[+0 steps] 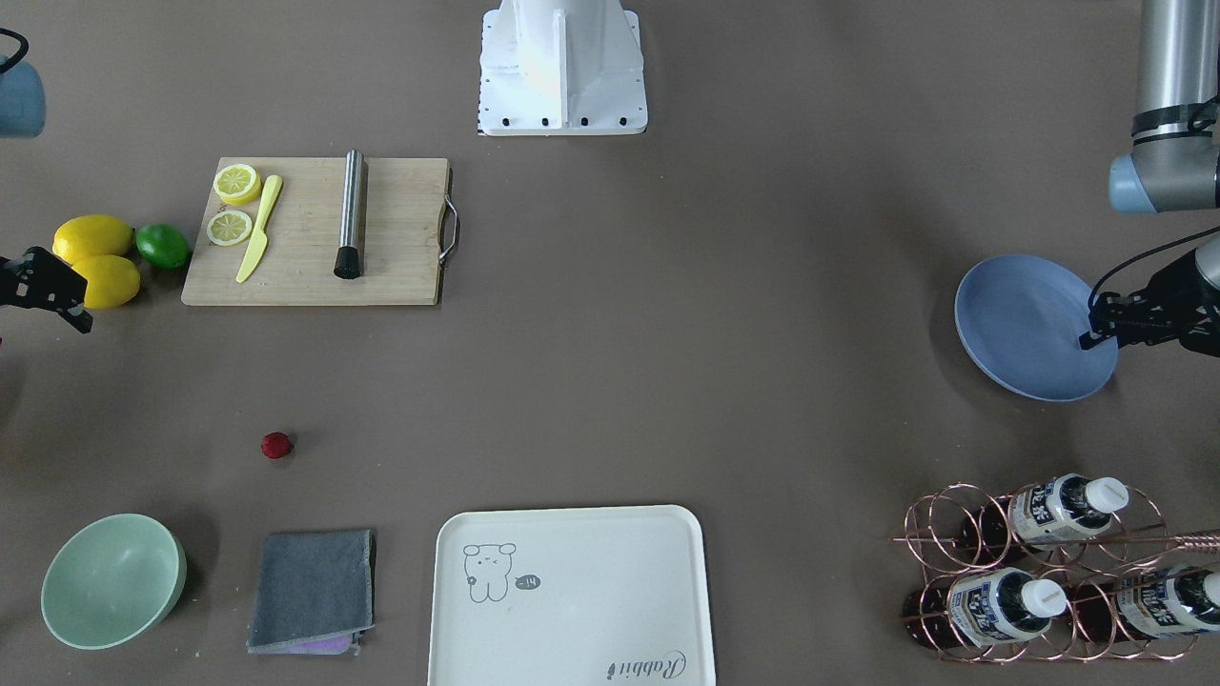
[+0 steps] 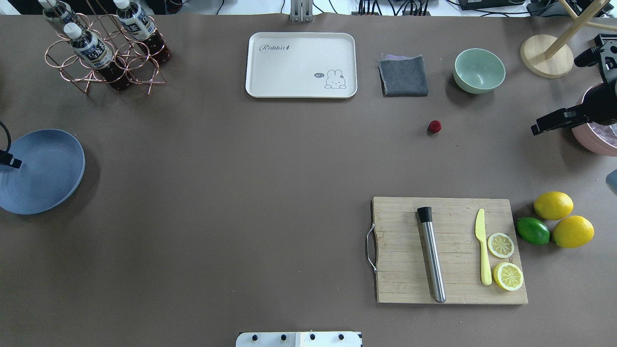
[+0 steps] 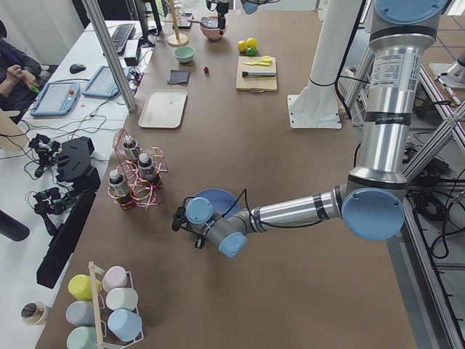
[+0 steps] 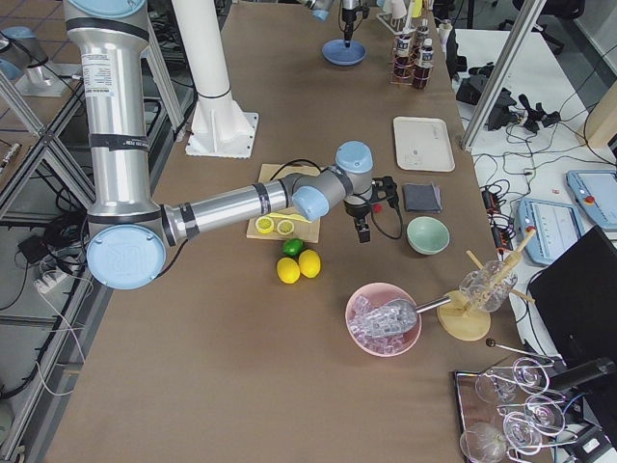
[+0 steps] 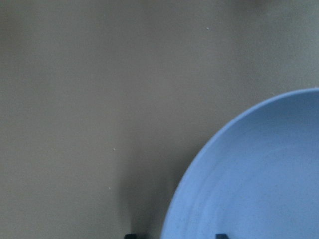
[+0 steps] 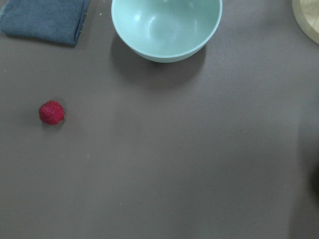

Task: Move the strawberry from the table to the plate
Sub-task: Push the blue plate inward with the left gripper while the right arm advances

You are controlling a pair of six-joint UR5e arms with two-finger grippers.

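The strawberry, small and dark red, lies alone on the table between the cutting board and the grey cloth. The blue plate rests at the table's left end. My left gripper hovers at the plate's rim. In the left wrist view its two fingertips stand apart, so it is open and holds nothing. My right gripper hangs above the table to the right of the strawberry. Its fingers are wide open.
A mint-green bowl, a grey cloth and a cream tray line the far edge. Near the right gripper is a pink bowl. The cutting board holds a muddler, a knife and lemon slices; lemons and a lime sit beside it. A bottle rack stands far left.
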